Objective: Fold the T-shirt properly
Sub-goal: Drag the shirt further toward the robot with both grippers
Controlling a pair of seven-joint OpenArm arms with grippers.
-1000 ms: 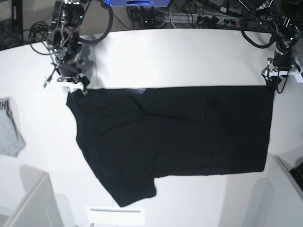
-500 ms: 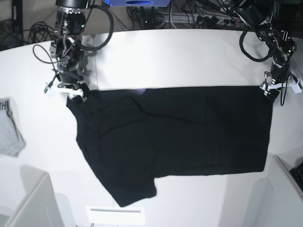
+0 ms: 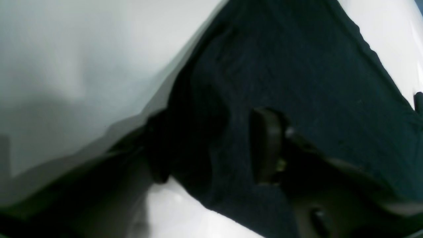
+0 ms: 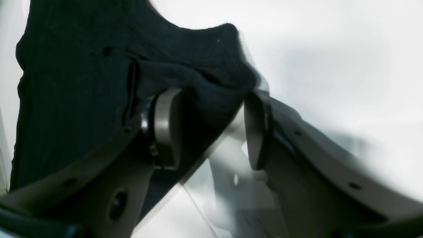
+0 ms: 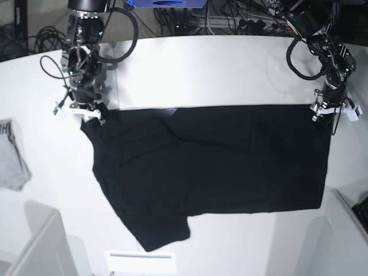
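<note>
The black T-shirt (image 5: pixel 213 161) lies spread flat on the white table (image 5: pixel 230 69), plain side up, with one sleeve pointing to the near edge. My left gripper (image 5: pixel 329 112) stands over its far right corner. In the left wrist view, cloth (image 3: pixel 297 66) bulges through the left gripper (image 3: pixel 213 148), whose jaws are still apart. My right gripper (image 5: pixel 80 109) is at the far left corner. In the right wrist view the right gripper (image 4: pixel 211 129) is open and straddles the shirt's corner (image 4: pixel 72 82), with bare table showing between the pads.
A small grey garment (image 5: pixel 10 155) lies at the table's left edge. White bins stand at the near left (image 5: pixel 34 247) and near right (image 5: pixel 345 230). Cables and a blue box (image 5: pixel 167 3) sit behind the far edge.
The left arm has shifted a little inward onto the shirt's right corner and its jaws have narrowed. The right arm has come down a little at the left corner.
</note>
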